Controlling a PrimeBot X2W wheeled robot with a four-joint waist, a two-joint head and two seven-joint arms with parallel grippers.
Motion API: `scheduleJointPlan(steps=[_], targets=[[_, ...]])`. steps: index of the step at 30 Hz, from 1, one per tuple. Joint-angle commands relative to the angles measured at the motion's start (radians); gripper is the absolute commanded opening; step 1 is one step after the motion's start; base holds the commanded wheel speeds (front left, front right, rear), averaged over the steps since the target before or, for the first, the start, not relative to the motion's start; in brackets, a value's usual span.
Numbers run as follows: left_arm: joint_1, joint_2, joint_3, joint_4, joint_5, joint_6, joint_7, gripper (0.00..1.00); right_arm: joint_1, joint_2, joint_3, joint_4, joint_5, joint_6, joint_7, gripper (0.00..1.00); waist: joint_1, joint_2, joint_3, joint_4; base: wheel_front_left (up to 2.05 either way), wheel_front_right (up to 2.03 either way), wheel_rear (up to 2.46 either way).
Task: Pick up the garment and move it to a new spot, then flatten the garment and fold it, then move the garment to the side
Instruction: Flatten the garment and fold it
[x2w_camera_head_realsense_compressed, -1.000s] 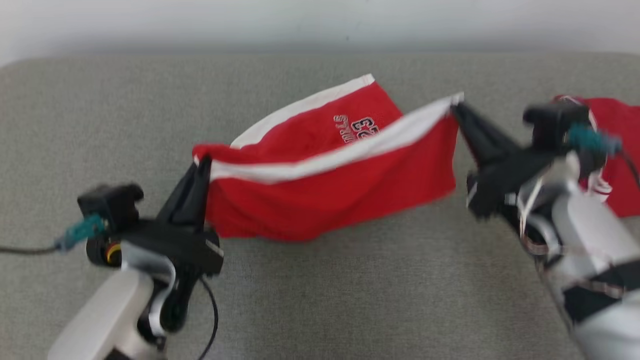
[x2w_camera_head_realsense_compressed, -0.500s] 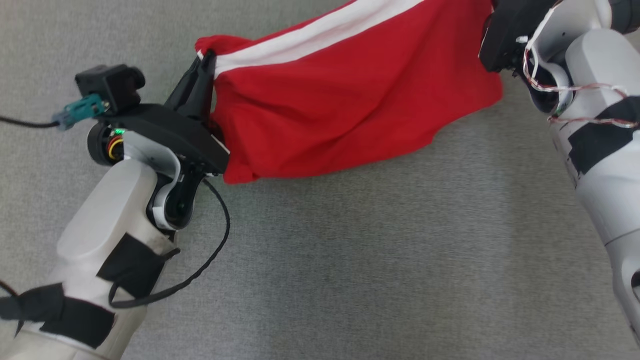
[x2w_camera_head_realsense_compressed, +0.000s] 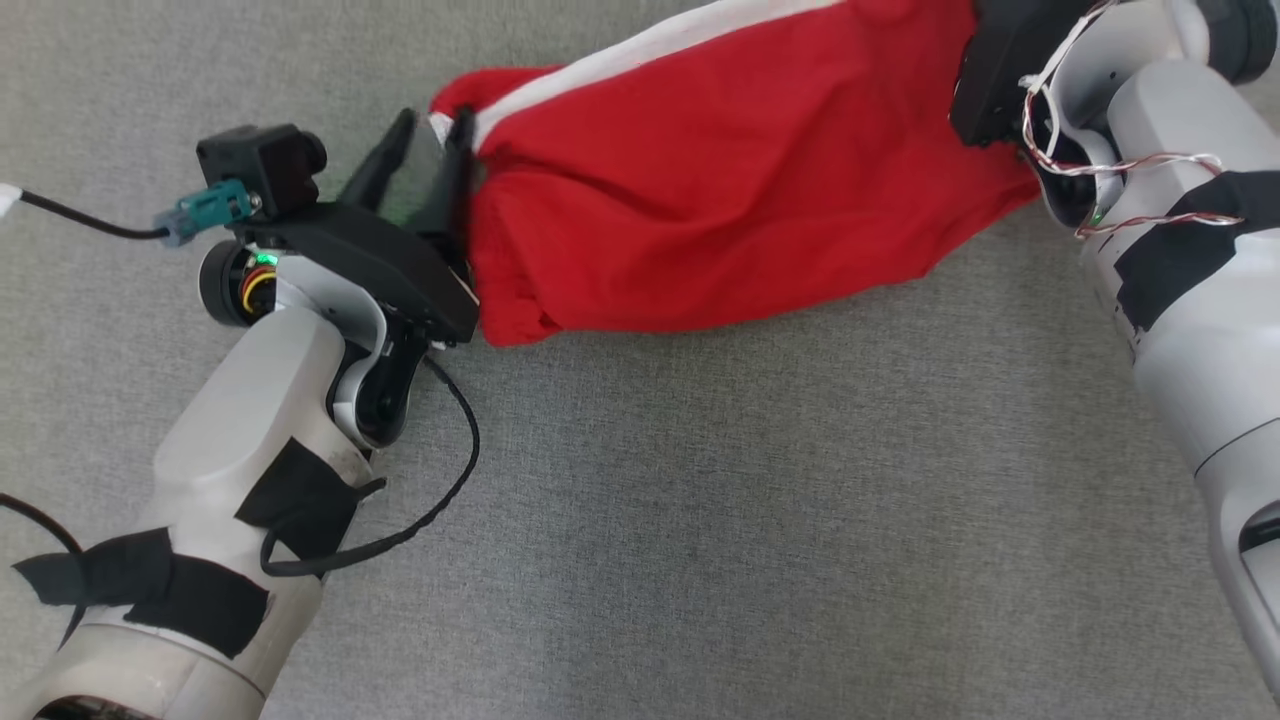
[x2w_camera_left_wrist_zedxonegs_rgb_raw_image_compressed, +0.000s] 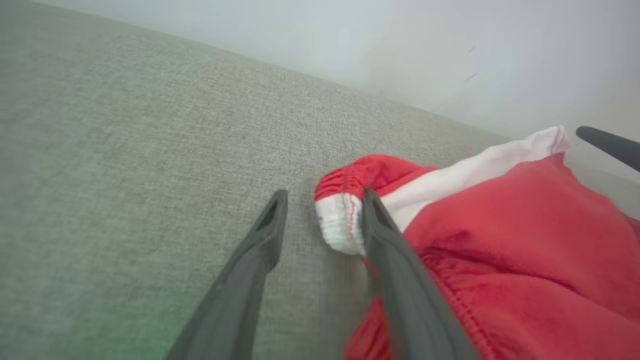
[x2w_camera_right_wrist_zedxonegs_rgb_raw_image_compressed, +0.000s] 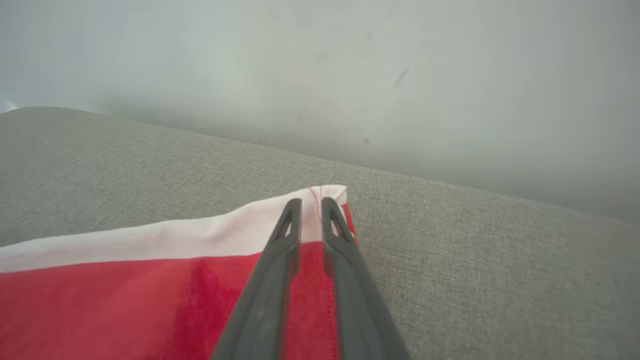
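While the red garment (x2w_camera_head_realsense_compressed: 720, 190) lies stretched out toward the grey bench's (x2w_camera_head_realsense_compressed: 700, 520) far edge, the left gripper's (x2w_camera_left_wrist_zedxonegs_rgb_raw_image_compressed: 324, 200) fingers stand apart with its bunched corner between them. The right gripper's (x2w_camera_right_wrist_zedxonegs_rgb_raw_image_compressed: 311, 202) fingers sit almost together over the white-banded corner; whether they pinch it I cannot tell.

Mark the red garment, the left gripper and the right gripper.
red garment (x2w_camera_head_realsense_compressed: 720, 190): head view, on its red middle panel.
left gripper (x2w_camera_left_wrist_zedxonegs_rgb_raw_image_compressed: 324, 197): left wrist view, midway between its fingertips.
right gripper (x2w_camera_right_wrist_zedxonegs_rgb_raw_image_compressed: 311, 201): right wrist view, midway between its fingertips.
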Motion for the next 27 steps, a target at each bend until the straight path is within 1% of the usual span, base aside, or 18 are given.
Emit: scheduleJointPlan(steps=[1,5,9,11,14,15,19,22,27], targets=[[0.014,0.000,-0.005,0.008,0.009,-0.002,-0.013,1.00,0.018,0.007,0.008,0.008,0.019,-0.002,-0.015,1.00,0.0000,-0.0002,-0.032,-0.014,0.00,0.00,0.00],[0.053,0.011,-0.013,0.020,0.010,-0.007,-0.037,1.00,0.060,0.003,0.029,0.014,0.068,-0.002,-0.041,1.00,0.0000,-0.0002,-0.090,-0.031,0.00,0.00,0.00],[0.121,0.040,0.002,-0.013,0.026,-0.006,-0.062,1.00,0.132,-0.010,0.048,0.005,0.118,-0.002,-0.078,1.00,0.0000,-0.0002,-0.155,-0.047,0.00,0.00,0.00],[0.163,0.060,0.032,-0.051,0.037,0.013,-0.067,1.00,0.173,-0.019,0.058,0.007,0.145,-0.002,-0.080,1.00,0.0000,-0.0002,-0.184,-0.055,0.00,0.00,0.00],[0.248,0.088,0.127,-0.180,0.099,0.057,-0.068,1.00,0.228,-0.033,0.064,0.005,0.182,-0.002,-0.094,1.00,0.0000,-0.0002,-0.216,-0.063,0.00,0.00,0.00],[0.290,0.092,0.164,-0.235,0.126,0.079,-0.068,1.00,0.251,-0.034,0.066,0.008,0.195,-0.002,-0.092,1.00,0.0000,-0.0002,-0.224,-0.064,0.00,0.00,0.00],[0.444,0.087,0.252,-0.419,0.242,0.149,-0.067,1.00,0.300,-0.048,0.063,0.038,0.235,-0.002,-0.089,1.00,0.0000,-0.0002,-0.246,-0.049,0.00,0.00,0.00],[0.530,0.070,0.290,-0.502,0.298,0.172,-0.067,1.00,0.324,-0.048,0.058,0.071,0.252,-0.002,-0.077,1.00,0.0000,-0.0002,-0.257,-0.021,0.00,0.00,0.00],[0.598,0.052,0.322,-0.565,0.387,0.187,-0.067,1.00,0.346,-0.048,0.039,0.106,0.287,-0.002,-0.084,1.00,0.0000,-0.0002,-0.262,0.026,0.00,0.00,0.00]])
